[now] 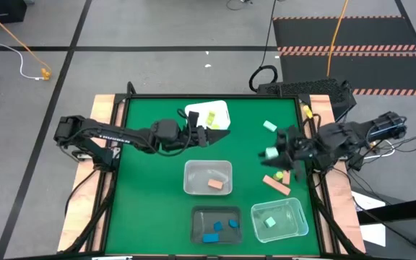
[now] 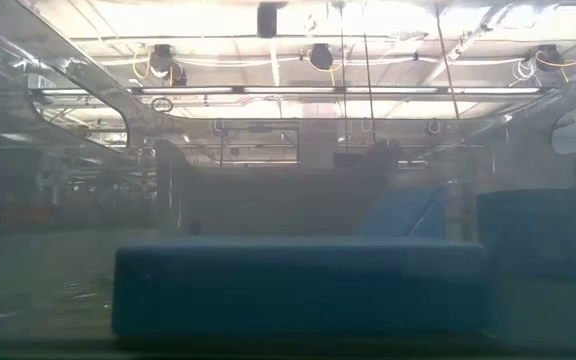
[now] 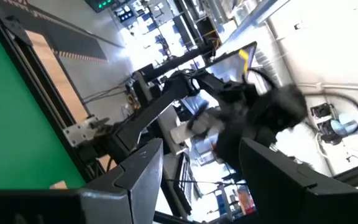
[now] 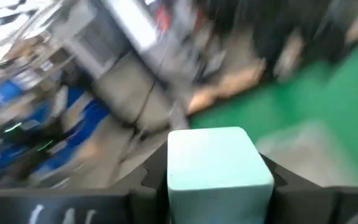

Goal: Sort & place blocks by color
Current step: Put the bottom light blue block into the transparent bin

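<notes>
My right gripper (image 1: 274, 153) is over the right part of the green mat, shut on a mint green block (image 4: 219, 168). My left gripper (image 1: 211, 136) hovers open beside the white tub (image 1: 209, 114), which holds yellow blocks. It holds nothing, and its fingers (image 3: 135, 177) point toward the right arm. A loose mint block (image 1: 269, 126) and salmon-tan bars (image 1: 276, 183) lie on the mat. A clear tub (image 1: 208, 177) holds a salmon block, a dark tub (image 1: 217, 225) holds blue blocks, and another clear tub (image 1: 279, 220) holds a mint block. My right gripper pinches the mint green block (image 1: 271, 153) between its two fingers, which come from the table's right side. The block's square front face (image 4: 219, 155) fills the gap between the fingers and sticks out past them. It is clear of the mat.
The three near tubs stand close together in the mat's near half. Wooden table edges (image 1: 338, 195) flank the mat. The low view shows a blue bar (image 2: 298, 290) seen through a tub wall. Cables and floor lie beyond the far edge.
</notes>
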